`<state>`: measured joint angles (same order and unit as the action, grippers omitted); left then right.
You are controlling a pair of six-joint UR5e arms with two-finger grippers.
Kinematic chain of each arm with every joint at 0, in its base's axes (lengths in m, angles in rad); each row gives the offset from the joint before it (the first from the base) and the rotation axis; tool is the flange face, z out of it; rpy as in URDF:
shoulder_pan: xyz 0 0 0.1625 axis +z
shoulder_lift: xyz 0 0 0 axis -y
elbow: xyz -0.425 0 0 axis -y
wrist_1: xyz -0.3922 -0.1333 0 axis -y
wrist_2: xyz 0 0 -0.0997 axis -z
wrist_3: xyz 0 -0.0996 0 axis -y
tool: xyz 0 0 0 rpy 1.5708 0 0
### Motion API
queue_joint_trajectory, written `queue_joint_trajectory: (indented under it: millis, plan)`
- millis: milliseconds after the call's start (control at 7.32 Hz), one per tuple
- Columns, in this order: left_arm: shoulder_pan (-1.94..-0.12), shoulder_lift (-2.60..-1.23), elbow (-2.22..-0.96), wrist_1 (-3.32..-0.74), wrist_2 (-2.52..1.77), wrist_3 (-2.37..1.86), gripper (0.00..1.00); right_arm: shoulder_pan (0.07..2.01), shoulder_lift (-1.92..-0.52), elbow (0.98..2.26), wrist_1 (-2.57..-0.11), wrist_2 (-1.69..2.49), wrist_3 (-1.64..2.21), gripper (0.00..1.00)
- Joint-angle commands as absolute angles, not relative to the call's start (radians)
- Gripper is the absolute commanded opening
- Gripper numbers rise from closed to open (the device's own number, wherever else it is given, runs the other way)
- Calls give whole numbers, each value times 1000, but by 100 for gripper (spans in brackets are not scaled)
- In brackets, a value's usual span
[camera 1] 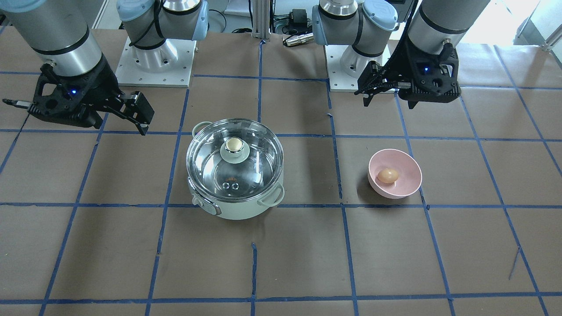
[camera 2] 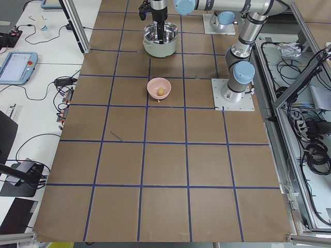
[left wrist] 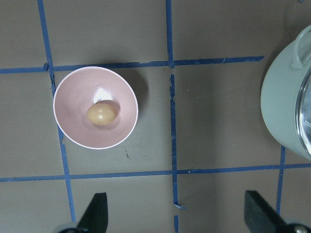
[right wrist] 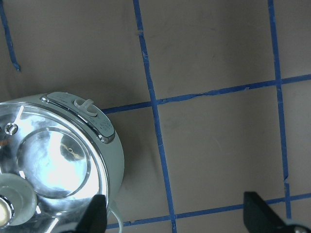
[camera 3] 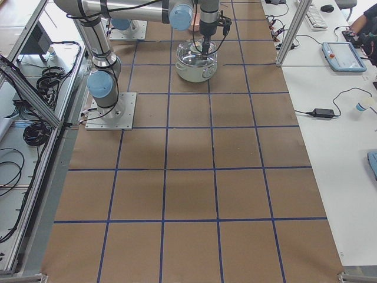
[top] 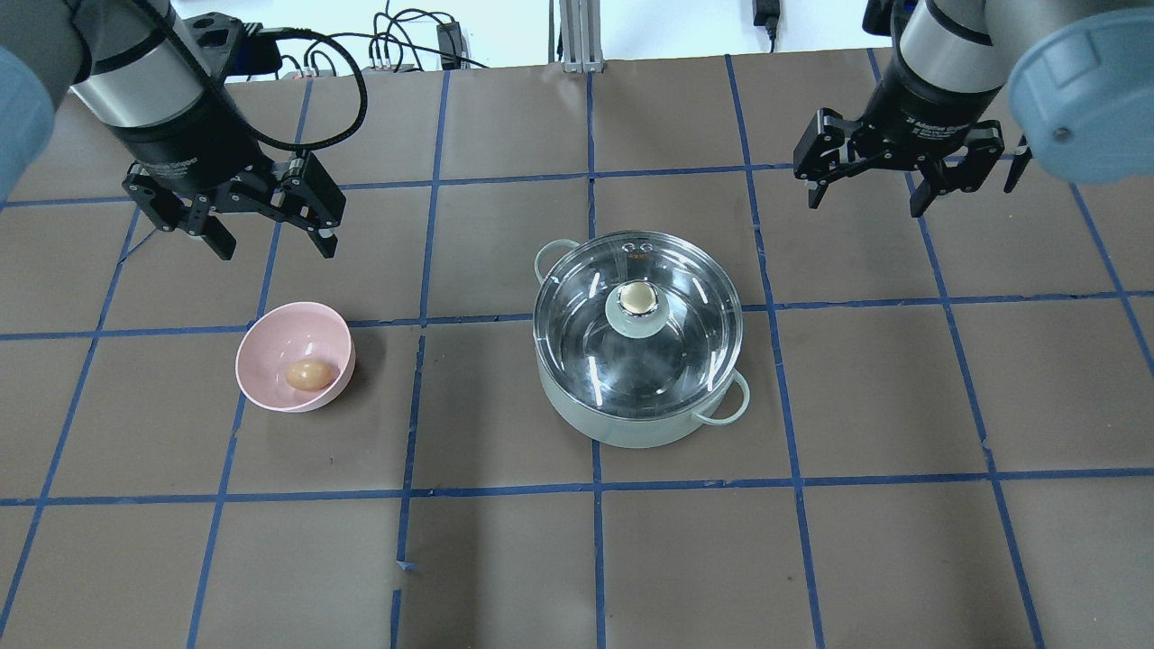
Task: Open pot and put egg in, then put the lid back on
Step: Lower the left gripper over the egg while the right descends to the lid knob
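The pale mint-green pot (top: 631,425) stands mid-table with its clear glass lid (top: 586,315) on it and the beige knob (top: 637,297) on top. The tan egg (top: 308,374) lies in a pink bowl (top: 269,341) to the pot's left in the overhead view. My left gripper (top: 273,245) hovers open and empty above the table, just beyond the bowl. Its wrist view shows the egg (left wrist: 101,114) in the bowl (left wrist: 73,97) ahead of the fingertips. My right gripper (top: 865,204) hovers open and empty beyond and to the right of the pot. Its wrist view shows the pot's front knob (right wrist: 87,104).
The table is covered in brown paper with a blue tape grid (top: 595,487). The two arm bases (camera 1: 156,61) stand on plates at the robot's side. Cables and desks with devices lie past the table's edges in the side views.
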<state>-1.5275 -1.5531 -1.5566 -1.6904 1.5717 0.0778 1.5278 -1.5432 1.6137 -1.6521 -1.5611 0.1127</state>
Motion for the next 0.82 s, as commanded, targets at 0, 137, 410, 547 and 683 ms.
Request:
queue_joint_trajectory:
  millis: [0, 137, 410, 547, 683]
  plan:
    - [-1528, -1552, -1557, -1690, 1568, 78, 100, 1528, -1543, 1614, -1652, -1560, 113, 100]
    - [-1528, -1552, -1557, -1690, 1568, 78, 100, 1528, -1539, 1615, -1652, -1557, 112, 100]
    - [-1528, -1552, -1560, -1690, 1577, 80, 100, 1535, -1536, 1614, -1661, -1557, 127, 100]
    - [-1529, -1552, -1565, -1697, 1578, 83, 100, 1554, -1529, 1615, -1689, -1555, 144, 100]
    - [-1522, -1546, -1590, -1700, 1580, 107, 100, 1604, -1520, 1615, -1690, -1551, 200, 100]
